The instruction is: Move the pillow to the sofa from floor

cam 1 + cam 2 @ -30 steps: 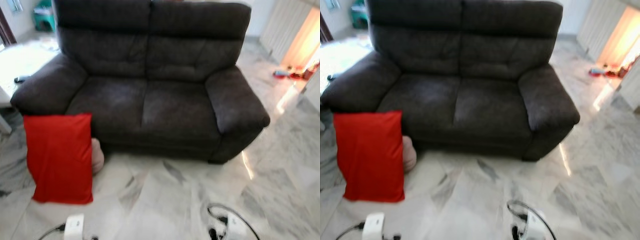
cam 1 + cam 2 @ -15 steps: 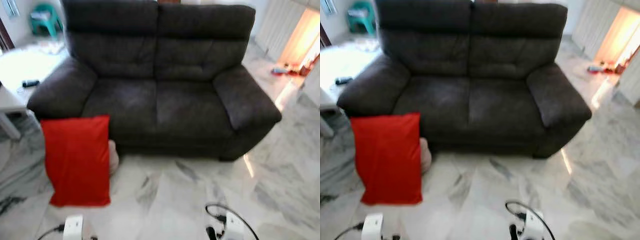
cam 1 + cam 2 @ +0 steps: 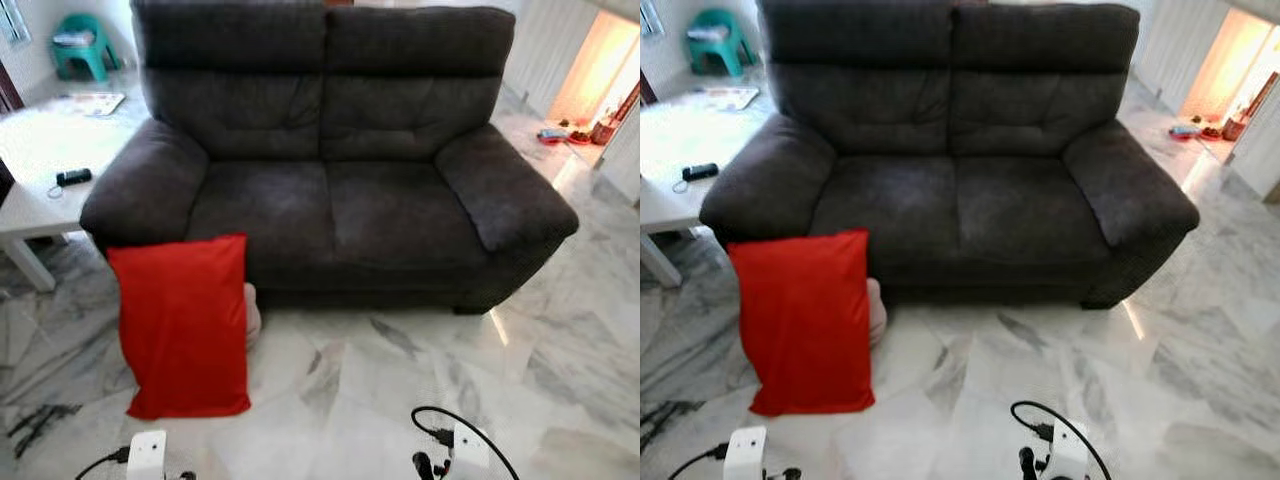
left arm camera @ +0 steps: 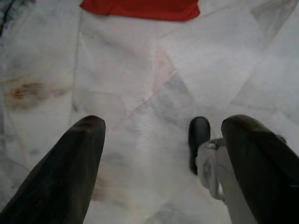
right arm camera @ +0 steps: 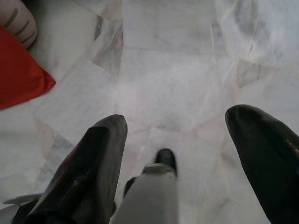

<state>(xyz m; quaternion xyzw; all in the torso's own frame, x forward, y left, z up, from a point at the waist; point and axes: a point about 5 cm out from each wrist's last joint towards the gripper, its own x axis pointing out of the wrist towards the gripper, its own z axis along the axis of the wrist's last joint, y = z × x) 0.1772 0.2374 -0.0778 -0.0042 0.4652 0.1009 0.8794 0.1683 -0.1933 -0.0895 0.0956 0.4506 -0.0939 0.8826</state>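
Nearest to me, my left gripper [image 4: 163, 158] hangs low over the marble floor [image 3: 380, 400], its two black fingers spread wide with nothing between them. My right gripper [image 5: 180, 163] hangs the same way, fingers well apart and empty, pointing down at bare tile. Both wrists sit low in my head view, with a black cable [image 3: 460, 425] looping by the right one.

Just beyond my left gripper lies the lower edge of the red pillow [image 3: 185, 325]. It stands on the floor, leaning against the front of the sofa [image 3: 330, 190] under its left armrest, and a pale pinkish object [image 3: 252, 315] that I cannot identify peeks out beside it.

Compared with a second ago, the whole scene has slid to the right in my head view and come out sharper: the pillow sits closer to the middle, and more of the white side table [image 3: 30, 200] with a small black remote [image 3: 73, 177] on it has come into view. That reads to me as my own turn toward the pillow, not any movement of the pillow.

For the task, I judge nothing is done yet. The pillow is not on the seat, and I need to close in and reach down.

Farthest off, a green stool [image 3: 80, 45] stands by the wall.
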